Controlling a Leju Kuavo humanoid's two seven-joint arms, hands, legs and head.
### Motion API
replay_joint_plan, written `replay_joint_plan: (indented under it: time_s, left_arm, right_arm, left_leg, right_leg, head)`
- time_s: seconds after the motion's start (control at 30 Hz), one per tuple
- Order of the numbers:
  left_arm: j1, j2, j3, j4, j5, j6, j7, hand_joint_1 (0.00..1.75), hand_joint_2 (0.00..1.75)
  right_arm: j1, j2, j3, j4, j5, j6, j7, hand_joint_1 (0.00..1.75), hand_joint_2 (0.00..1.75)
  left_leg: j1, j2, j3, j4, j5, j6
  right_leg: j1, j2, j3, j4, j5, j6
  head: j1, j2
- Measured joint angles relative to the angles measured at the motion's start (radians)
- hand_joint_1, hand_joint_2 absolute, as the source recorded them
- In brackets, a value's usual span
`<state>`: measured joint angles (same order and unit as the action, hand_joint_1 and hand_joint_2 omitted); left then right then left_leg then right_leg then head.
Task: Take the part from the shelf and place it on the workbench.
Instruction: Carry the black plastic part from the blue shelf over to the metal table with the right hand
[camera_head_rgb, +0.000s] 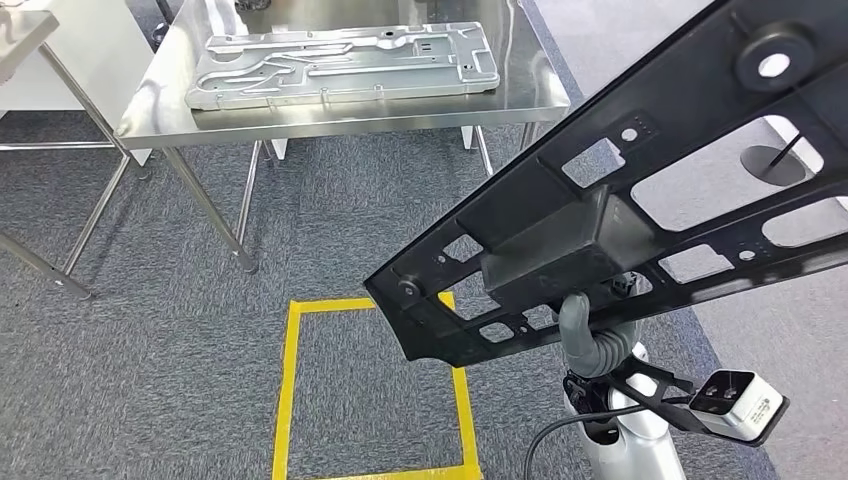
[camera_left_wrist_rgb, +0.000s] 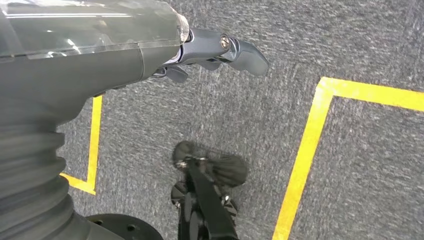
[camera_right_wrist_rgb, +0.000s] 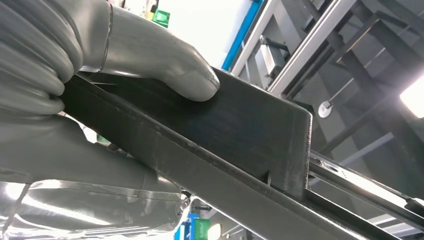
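1. We carry the black part in the air, tilted, its long axis rising from near the yellow floor marking toward the far right.
2. Our right hand grips it from beneath, thumb pressed on its raised block.
3. The workbench stands ahead and to the left, well apart, with a silver plate lying on its tabletop.
4. Our left hand hangs over the carpet, fingers loosely apart, holding nothing.
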<state>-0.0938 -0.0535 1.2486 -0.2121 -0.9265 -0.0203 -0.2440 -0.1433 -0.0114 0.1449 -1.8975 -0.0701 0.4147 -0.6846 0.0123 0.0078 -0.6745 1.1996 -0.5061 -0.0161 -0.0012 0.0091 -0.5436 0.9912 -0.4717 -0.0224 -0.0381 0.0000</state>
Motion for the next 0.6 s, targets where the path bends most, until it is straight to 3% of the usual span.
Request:
replay_joint_plan:
  time_s: [0.03, 0.1, 0.23, 0.3, 0.4, 0.43, 0.47, 0.53, 0.6]
  left_arm:
    - [0.000, 0.000, 0.000, 0.000, 0.000, 0.000, -0.001, 0.00, 1.75]
    - [-0.001, 0.001, 0.000, 0.000, -0.001, -0.001, -0.002, 0.00, 1.75]
    - [0.000, 0.002, 0.000, 0.000, -0.002, -0.001, -0.002, 0.00, 1.75]
    - [-0.001, 0.001, 0.000, 0.000, -0.002, -0.001, -0.003, 0.00, 1.75]
    - [-0.001, 0.002, 0.000, 0.000, -0.002, -0.001, -0.003, 0.00, 1.75]
    - [0.000, 0.002, 0.000, 0.000, -0.002, -0.001, -0.004, 0.00, 1.75]
    - [0.001, 0.002, 0.000, 0.000, -0.002, -0.001, -0.004, 0.00, 1.75]
    - [0.002, 0.001, 0.000, 0.000, -0.002, -0.001, -0.004, 0.00, 1.75]
    - [0.000, 0.001, 0.000, 0.000, -0.002, -0.001, -0.006, 0.00, 1.75]
  right_arm:
    - [0.001, 0.000, 0.000, -0.002, 0.000, 0.000, 0.000, 1.75, 1.75]
    - [0.002, 0.000, 0.000, -0.005, 0.000, 0.000, 0.000, 1.75, 1.75]
    - [0.004, -0.001, -0.001, -0.009, 0.000, 0.000, 0.000, 1.75, 1.75]
    - [0.004, -0.001, -0.002, -0.012, 0.001, 0.001, 0.000, 1.75, 1.75]
    - [0.009, -0.001, -0.004, -0.014, 0.002, 0.003, 0.000, 1.75, 1.75]
    - [0.011, -0.001, -0.005, -0.014, 0.003, 0.003, 0.000, 1.75, 1.75]
    - [0.012, -0.001, -0.006, -0.014, 0.004, 0.004, 0.000, 1.75, 1.75]
    - [0.012, -0.001, -0.007, -0.014, 0.007, 0.005, 0.000, 1.75, 1.75]
    - [0.012, -0.001, -0.008, -0.014, 0.010, 0.006, 0.000, 1.75, 1.75]
  left_leg:
    - [-0.002, 0.000, 0.028, -0.069, 0.038, 0.007]
    - [-0.007, -0.001, 0.073, -0.168, 0.071, 0.020]
    - [-0.007, -0.002, 0.094, -0.200, 0.062, 0.042]
    - [-0.005, -0.002, 0.107, -0.204, 0.058, 0.051]
    - [-0.006, -0.003, 0.118, -0.204, 0.045, 0.056]
    - [-0.006, -0.003, 0.123, -0.204, 0.040, 0.056]
    - [-0.006, -0.003, 0.131, -0.204, 0.034, 0.054]
    - [-0.006, -0.004, 0.150, -0.204, 0.020, 0.050]
    - [-0.007, -0.004, 0.164, -0.205, 0.006, 0.041]
  right_leg:
    - [0.001, 0.001, 0.007, 0.000, -0.006, 0.002]
    - [0.004, 0.002, 0.016, 0.000, -0.016, 0.011]
    - [0.004, 0.002, 0.017, 0.018, -0.023, 0.034]
    - [0.001, 0.001, -0.020, 0.089, -0.056, 0.045]
    - [-0.005, -0.002, -0.140, 0.273, -0.122, 0.057]
    - [-0.006, -0.003, -0.164, 0.295, -0.117, 0.059]
    - [-0.006, -0.003, -0.169, 0.278, -0.092, 0.057]
    - [-0.005, -0.005, -0.126, 0.146, 0.002, 0.046]
    - [0.002, -0.008, -0.085, 0.037, 0.040, 0.034]
  head:
    - [0.000, 0.000]
    - [0.000, 0.000]
    - [0.000, 0.000]
    - [0.000, 0.000]
    - [0.000, 0.000]
    - [0.000, 0.000]
    - [0.000, 0.000]
    - [0.000, 0.000]
    - [0.000, 0.000]
